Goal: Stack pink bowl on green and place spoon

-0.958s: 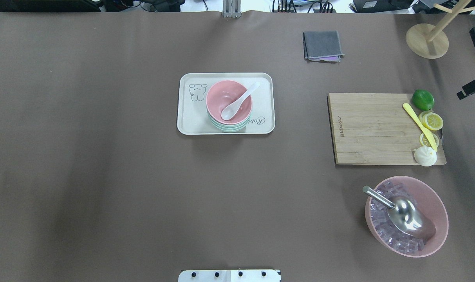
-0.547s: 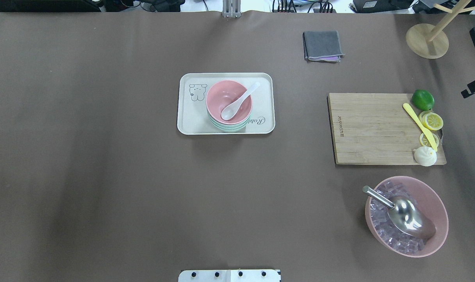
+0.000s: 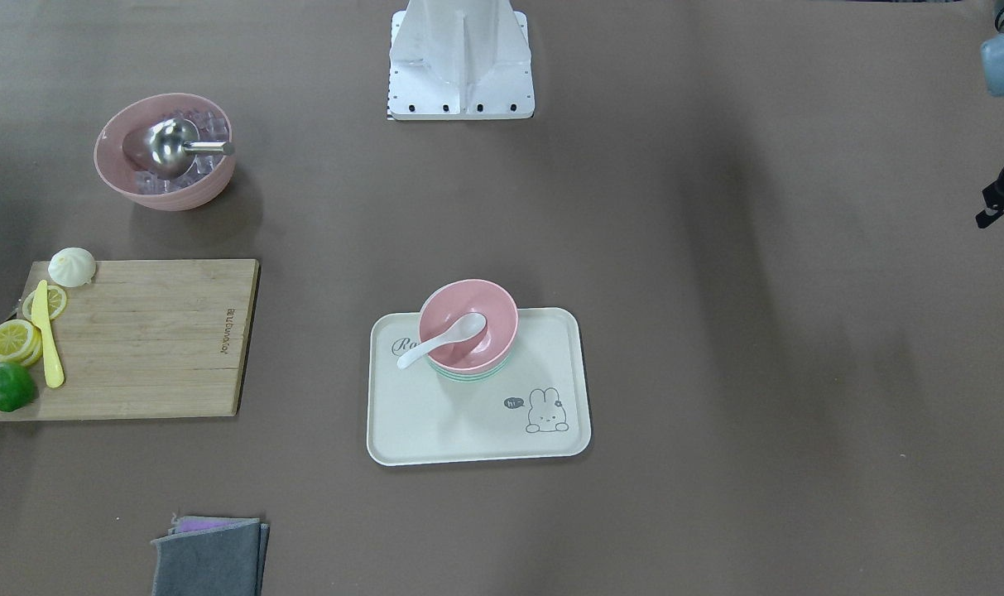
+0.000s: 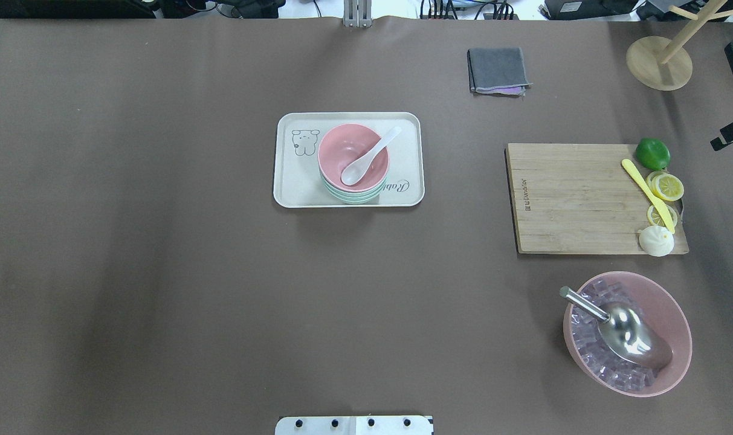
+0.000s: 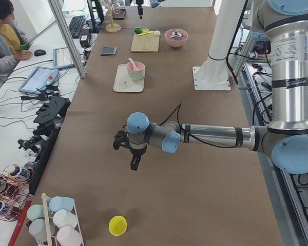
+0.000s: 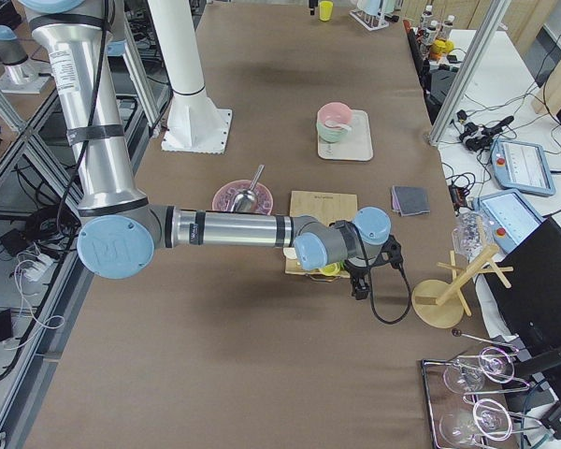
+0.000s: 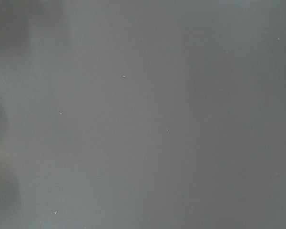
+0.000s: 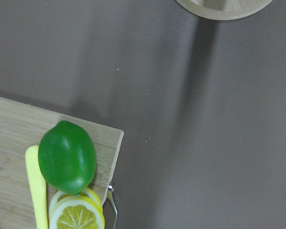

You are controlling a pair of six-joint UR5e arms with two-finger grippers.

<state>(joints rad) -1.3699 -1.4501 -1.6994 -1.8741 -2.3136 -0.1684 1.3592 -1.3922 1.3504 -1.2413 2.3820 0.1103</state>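
Observation:
The pink bowl (image 4: 361,142) sits nested in the green bowl (image 4: 351,197) on the cream tray (image 4: 293,181) at mid-table. The stack also shows in the front view, pink bowl (image 3: 489,308) over green bowl (image 3: 468,375). The white spoon (image 4: 369,157) lies in the pink bowl, handle over the rim. My right gripper (image 4: 732,132) is only a black tip at the overhead view's right edge, near the lime; I cannot tell its state. My left gripper (image 5: 135,163) hangs over bare table far to the left; I cannot tell its state. Neither wrist view shows fingers.
A wooden cutting board (image 4: 571,199) with a lime (image 4: 652,154), lemon slices, a yellow knife and a bun lies at the right. A large pink bowl (image 4: 674,314) holds ice and a metal scoop. A grey cloth (image 4: 498,70) and a wooden stand (image 4: 650,63) are at the back.
The right gripper's black tip has drifted slightly toward the overhead view's right edge. The bowls, spoon and tray have not moved.

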